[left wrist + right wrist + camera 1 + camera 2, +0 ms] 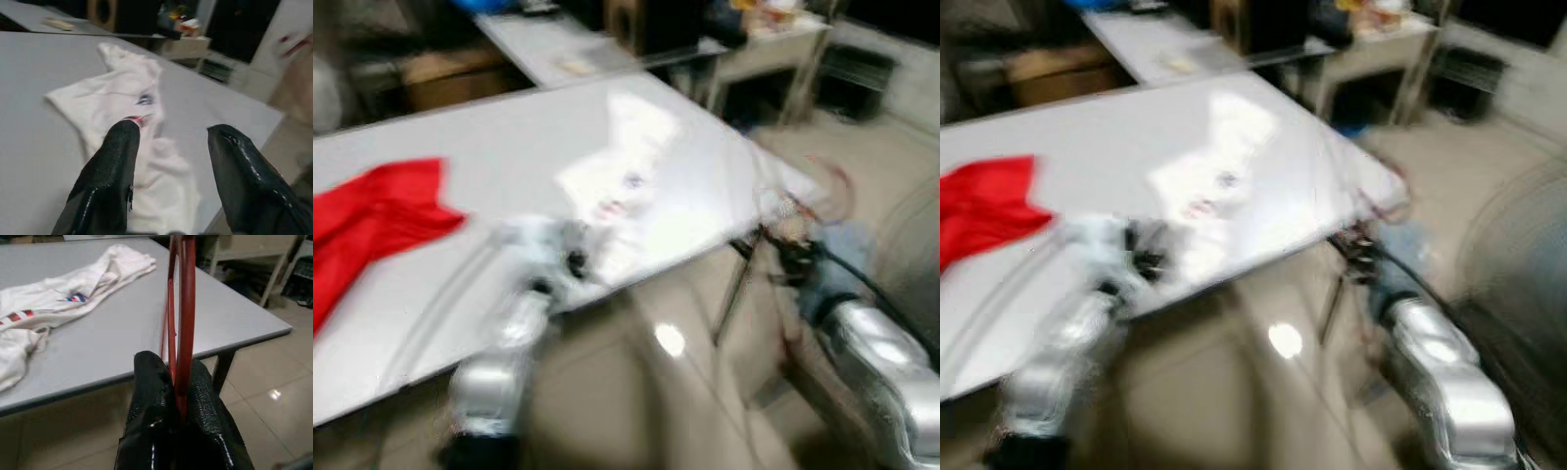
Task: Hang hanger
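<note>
A thin red wire hanger [180,318] stands upright between the fingers of my right gripper [178,382], which is shut on it beside the near right corner of the grey table [509,166]. In the blurred eye views the right gripper [795,245] sits just off that corner. A white garment [132,98] with a small red and blue mark lies crumpled on the table. My left gripper [171,147] hovers open over the garment's near end, with nothing between its fingers.
A red cloth [372,220] lies on the table's left side. Behind stand a second grey table [558,44], a dark box [651,22] and a cluttered side desk [773,44]. Glossy beige floor [675,343] lies below and to the right.
</note>
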Tool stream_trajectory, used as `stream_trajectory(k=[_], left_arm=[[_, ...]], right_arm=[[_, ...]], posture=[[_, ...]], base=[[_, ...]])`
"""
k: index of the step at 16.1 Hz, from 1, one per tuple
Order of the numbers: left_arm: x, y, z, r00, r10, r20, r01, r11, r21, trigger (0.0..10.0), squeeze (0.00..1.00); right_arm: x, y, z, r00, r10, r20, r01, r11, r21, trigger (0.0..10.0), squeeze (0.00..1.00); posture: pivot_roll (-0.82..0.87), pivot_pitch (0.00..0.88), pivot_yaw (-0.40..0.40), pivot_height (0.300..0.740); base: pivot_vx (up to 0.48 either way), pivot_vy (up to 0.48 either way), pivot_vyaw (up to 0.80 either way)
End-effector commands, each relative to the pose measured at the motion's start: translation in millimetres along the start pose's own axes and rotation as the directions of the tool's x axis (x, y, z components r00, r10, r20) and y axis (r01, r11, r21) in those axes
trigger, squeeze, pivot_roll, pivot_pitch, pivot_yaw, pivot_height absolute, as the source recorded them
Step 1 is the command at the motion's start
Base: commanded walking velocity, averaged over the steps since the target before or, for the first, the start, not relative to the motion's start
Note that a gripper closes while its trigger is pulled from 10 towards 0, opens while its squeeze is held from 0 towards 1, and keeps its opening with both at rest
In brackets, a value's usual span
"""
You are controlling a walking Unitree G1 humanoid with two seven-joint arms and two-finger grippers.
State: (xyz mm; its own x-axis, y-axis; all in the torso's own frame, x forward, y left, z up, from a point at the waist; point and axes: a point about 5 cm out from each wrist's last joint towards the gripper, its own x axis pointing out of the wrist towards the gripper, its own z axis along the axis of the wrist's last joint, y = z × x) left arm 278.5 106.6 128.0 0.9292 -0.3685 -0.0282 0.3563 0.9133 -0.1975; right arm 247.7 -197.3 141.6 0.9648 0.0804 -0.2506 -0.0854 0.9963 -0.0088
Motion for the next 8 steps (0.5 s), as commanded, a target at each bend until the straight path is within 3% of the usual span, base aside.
stream_trajectory(k=[1, 3, 8], left_arm=[[-8.8, 20.1, 0.5, 0.998, 0.063, -0.009, -0.063, 0.997, 0.038, 10.0, 0.0], [-9.7, 18.3, -6.1, 0.998, 0.035, -0.047, -0.031, 0.997, 0.072, 10.0, 0.0], [-6.1, 22.0, -14.4, 0.994, 0.011, -0.106, 0.004, 0.99, 0.144, 10.0, 0.0]], right_arm=[[2.9, 19.2, 14.2, 0.994, 0.087, 0.064, -0.087, 0.996, 0.002, 10.0, 0.0], [1.8, 20.5, 11.8, 0.994, 0.095, 0.054, -0.095, 0.995, -0.004, 10.0, 0.0], [0.7, 17.1, 8.2, 0.995, 0.084, 0.044, -0.084, 0.996, -0.018, 10.0, 0.0]], posture=[[-0.14, 0.0, 0.023, 0.74], [-0.15, 0.0, 0.028, 0.74], [-0.16, 0.0, 0.047, 0.74]], base=[[0.412, 0.0, -0.43], [0.366, 0.0, 0.0], [0.0, 0.0, 0.0]])
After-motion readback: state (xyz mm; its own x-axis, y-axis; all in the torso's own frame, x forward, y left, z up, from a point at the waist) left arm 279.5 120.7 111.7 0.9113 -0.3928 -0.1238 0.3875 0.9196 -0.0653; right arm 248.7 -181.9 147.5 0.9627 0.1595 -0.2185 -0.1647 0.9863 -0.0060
